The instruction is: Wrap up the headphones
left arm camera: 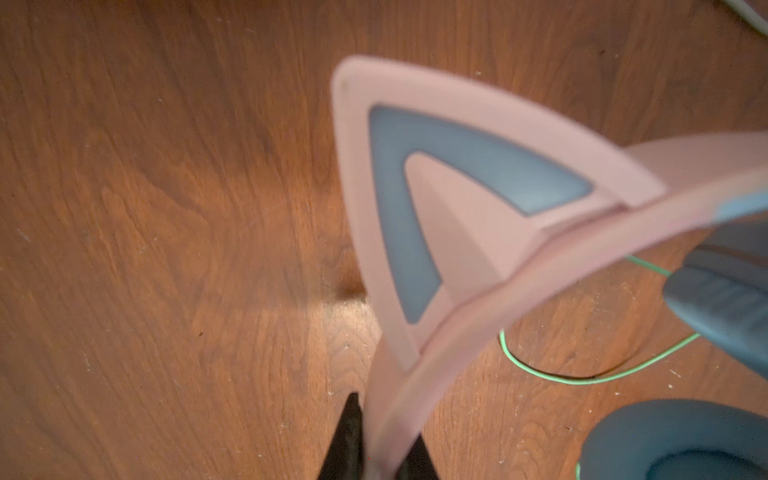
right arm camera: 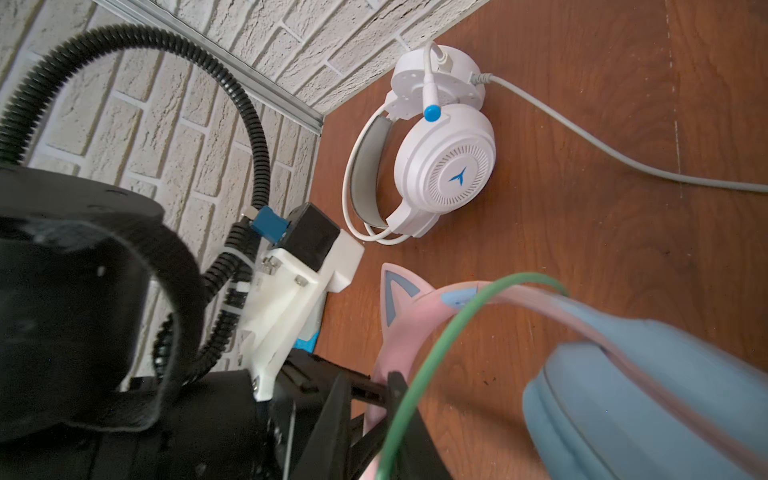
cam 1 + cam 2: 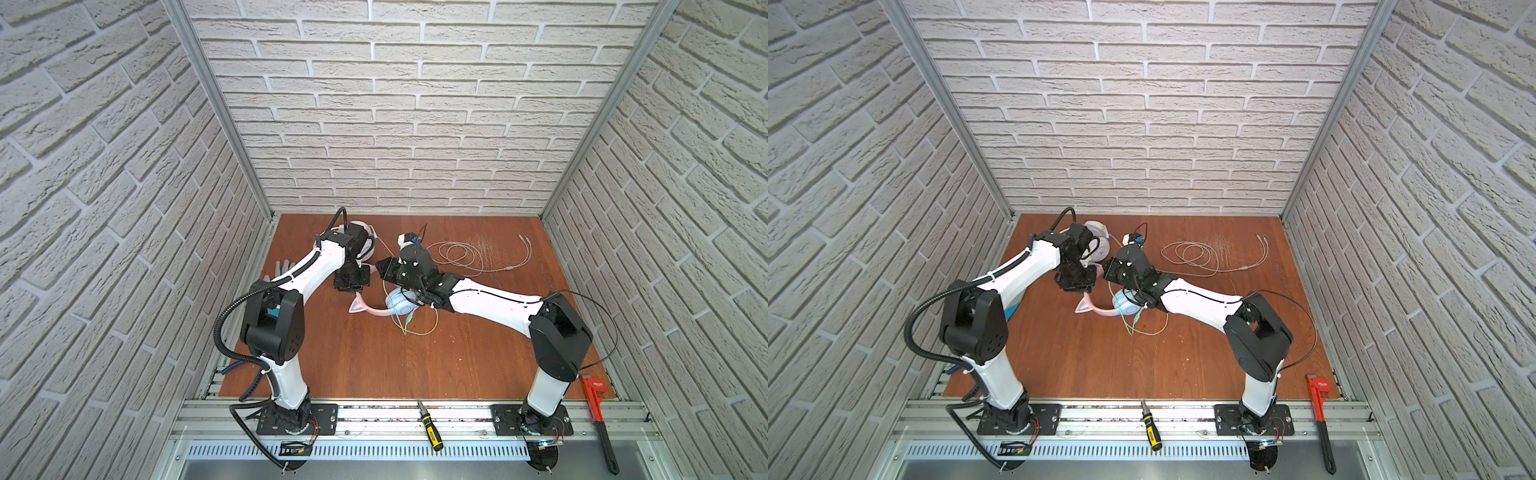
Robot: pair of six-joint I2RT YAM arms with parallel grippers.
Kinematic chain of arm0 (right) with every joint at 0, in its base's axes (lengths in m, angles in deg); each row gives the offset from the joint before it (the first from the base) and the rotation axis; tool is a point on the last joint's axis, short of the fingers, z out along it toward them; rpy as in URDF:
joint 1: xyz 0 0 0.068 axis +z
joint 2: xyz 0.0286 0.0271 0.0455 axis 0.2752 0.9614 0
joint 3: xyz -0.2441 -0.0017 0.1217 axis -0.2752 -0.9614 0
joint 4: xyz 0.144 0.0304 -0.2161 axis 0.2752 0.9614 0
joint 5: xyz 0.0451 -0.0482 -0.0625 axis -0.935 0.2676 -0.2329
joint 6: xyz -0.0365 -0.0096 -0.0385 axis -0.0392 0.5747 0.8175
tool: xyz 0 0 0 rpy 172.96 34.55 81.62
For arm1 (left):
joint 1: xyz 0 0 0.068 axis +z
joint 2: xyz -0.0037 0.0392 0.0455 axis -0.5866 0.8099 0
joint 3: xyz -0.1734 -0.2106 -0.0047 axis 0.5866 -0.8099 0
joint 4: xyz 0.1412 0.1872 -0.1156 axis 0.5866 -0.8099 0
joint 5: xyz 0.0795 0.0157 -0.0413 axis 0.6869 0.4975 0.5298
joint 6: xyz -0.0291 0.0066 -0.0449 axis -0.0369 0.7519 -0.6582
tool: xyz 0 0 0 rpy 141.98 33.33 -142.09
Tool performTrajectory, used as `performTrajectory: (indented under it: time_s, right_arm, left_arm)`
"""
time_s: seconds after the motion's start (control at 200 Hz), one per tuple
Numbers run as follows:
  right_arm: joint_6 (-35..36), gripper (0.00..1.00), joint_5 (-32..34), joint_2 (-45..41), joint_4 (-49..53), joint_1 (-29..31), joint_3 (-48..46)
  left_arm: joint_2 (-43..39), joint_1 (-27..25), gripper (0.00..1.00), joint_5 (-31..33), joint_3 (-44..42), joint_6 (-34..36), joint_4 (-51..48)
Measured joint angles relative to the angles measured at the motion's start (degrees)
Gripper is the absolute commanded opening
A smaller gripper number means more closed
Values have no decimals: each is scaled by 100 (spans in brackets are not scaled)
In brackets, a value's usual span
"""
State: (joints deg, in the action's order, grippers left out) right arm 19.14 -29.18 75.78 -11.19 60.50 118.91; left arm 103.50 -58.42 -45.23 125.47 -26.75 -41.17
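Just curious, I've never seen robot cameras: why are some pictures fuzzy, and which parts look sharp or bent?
Left wrist view: the pink cat-ear headphones, close to the lens, are soft; the table grain is sharper. Right wrist view: the white headphones are crisp, the light-blue cup smeared. Both top views: all sharp, but the wide lens splays the brick walls.
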Motion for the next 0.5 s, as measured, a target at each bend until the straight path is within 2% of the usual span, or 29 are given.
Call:
performTrajectory:
  time_s: [0.22, 0.5]
  right_arm:
    - [83, 36, 105, 50, 74, -11, 122]
    - [136, 43, 7, 17, 262, -181, 144]
  left_arm:
    - [-199, -13, 0, -61, -131, 229, 39]
    - [-227, -13, 0, -96, -140, 459, 50]
